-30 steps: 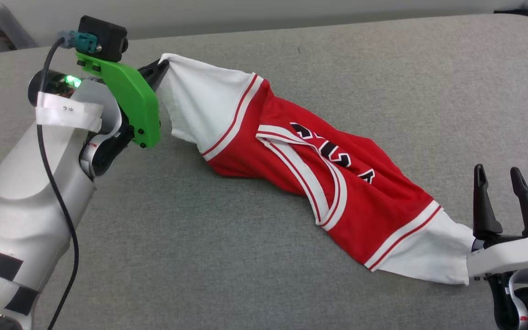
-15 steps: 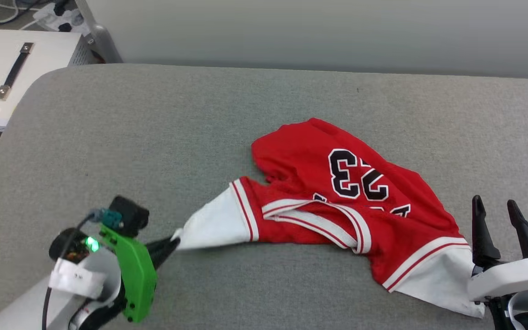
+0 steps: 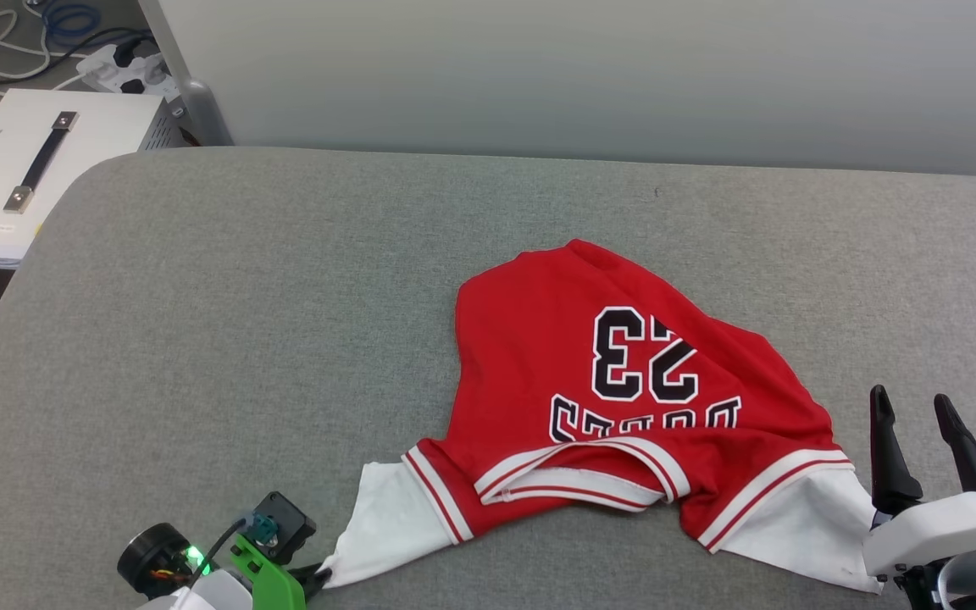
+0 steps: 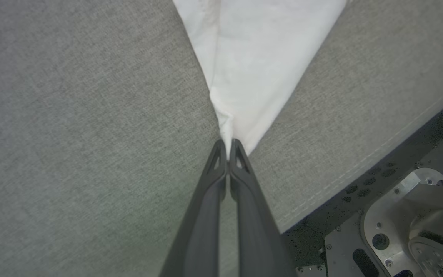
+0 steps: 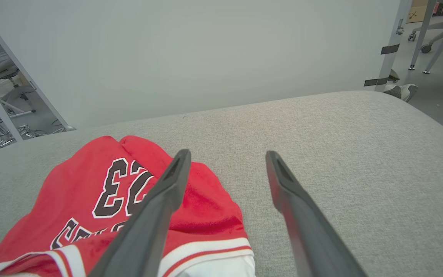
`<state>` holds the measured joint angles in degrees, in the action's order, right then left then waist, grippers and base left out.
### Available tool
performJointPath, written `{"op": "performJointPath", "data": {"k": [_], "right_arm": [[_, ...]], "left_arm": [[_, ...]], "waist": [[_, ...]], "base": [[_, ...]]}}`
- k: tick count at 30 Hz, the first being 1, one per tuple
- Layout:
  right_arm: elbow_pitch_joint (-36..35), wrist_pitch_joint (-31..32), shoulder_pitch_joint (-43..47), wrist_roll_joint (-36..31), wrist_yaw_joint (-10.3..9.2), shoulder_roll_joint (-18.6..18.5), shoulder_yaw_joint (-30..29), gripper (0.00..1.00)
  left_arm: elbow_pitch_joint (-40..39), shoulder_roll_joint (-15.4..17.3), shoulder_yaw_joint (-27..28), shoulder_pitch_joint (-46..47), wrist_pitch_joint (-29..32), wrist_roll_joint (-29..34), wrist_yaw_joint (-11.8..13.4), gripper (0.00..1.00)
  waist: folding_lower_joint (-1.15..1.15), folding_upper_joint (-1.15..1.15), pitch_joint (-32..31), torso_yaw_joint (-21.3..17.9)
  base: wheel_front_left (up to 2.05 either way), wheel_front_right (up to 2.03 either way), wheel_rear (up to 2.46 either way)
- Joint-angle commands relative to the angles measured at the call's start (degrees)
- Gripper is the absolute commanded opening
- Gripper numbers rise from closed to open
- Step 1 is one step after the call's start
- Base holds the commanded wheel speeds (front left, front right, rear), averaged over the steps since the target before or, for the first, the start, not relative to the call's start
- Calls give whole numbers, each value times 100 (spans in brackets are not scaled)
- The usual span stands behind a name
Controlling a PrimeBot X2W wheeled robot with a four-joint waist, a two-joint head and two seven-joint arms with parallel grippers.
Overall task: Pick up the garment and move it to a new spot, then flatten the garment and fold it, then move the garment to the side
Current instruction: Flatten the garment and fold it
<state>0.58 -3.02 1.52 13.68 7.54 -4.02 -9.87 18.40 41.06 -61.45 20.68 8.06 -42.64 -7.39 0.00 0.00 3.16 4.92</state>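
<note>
The garment [image 3: 623,390], a red shirt with white sleeves, lies spread on the grey padded table [image 3: 225,339], its black "23" and lettering facing up. At the near left edge my left gripper [image 3: 318,579] is shut on the tip of the left white sleeve [image 3: 386,525]. In the left wrist view the closed fingertips [image 4: 227,145] pinch that sleeve [image 4: 256,65], which is pulled taut. My right gripper [image 3: 910,396] stands open at the lower right, with nothing between its fingers and the other white sleeve [image 3: 801,529] beside its base. The right wrist view has the open gripper [image 5: 228,154] just right of the garment [image 5: 90,192].
A white case with a handle [image 3: 22,169] and a power strip with cables [image 3: 115,63] sit beyond the table's far left corner. A pale wall [image 3: 590,76] runs behind. The table's near edge [image 4: 360,161] and my metal base [image 4: 398,215] are close to the left gripper.
The head camera has tilted. My left gripper has drawn the sleeve back toward the near edge, and the garment has opened out from a stretched band to lie flatter. The right gripper stays open.
</note>
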Motion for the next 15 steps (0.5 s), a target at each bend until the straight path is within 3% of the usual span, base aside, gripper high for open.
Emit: {"op": "performJointPath", "data": {"k": [1, 2, 9, 15], "right_arm": [[-14, 26, 83, -45, -5, 17, -7, 100], [-19, 41, 90, -49, -5, 20, -8, 100], [-79, 103, 128, -53, -5, 37, -42, 100], [-176, 147, 185, -38, -5, 32, -43, 100]], "left_arm": [[137, -101, -10, 104, -74, 33, -9, 1], [246, -162, 3, 121, -131, 23, -8, 100], [469, -375, 354, 279, -731, -133, 129, 100], [105, -620, 1104, 381, -1865, -398, 603, 100]], "waist": [[0, 0, -21, -4], [0, 0, -34, -4], [0, 0, -112, 43], [0, 0, -210, 158]], "base": [[0, 0, 0], [0, 0, 0], [0, 0, 0], [0, 0, 0]]}}
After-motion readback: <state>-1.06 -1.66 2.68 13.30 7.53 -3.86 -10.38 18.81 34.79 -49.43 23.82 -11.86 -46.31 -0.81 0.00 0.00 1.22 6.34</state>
